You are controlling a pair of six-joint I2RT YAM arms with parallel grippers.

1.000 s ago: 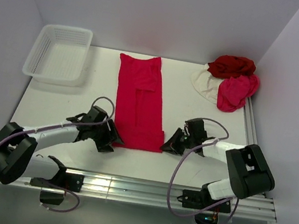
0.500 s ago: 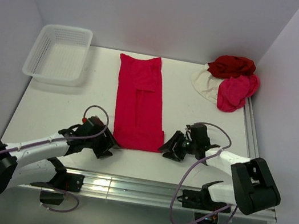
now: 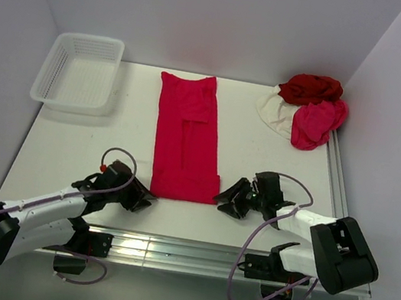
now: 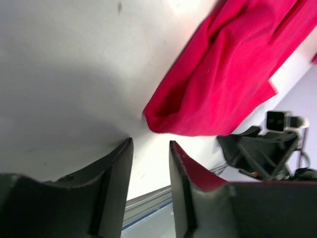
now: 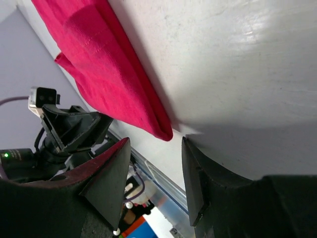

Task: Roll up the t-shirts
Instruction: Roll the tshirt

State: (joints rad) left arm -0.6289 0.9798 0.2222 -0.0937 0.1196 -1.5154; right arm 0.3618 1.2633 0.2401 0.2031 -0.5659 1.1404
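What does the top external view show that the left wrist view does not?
Only the top view: the basket, the shirt pile at the far right, and the full length of the red shirt. Only the left wrist view: the left tool close up, open and empty, by the shirt's folded near corner. Both: the red shirt and the right tool.

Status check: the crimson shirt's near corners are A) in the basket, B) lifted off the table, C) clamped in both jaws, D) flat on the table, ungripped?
D: both wrist views show corners of the crimson shirt on the table, ahead of open, empty jaws on the left gripper and right gripper.
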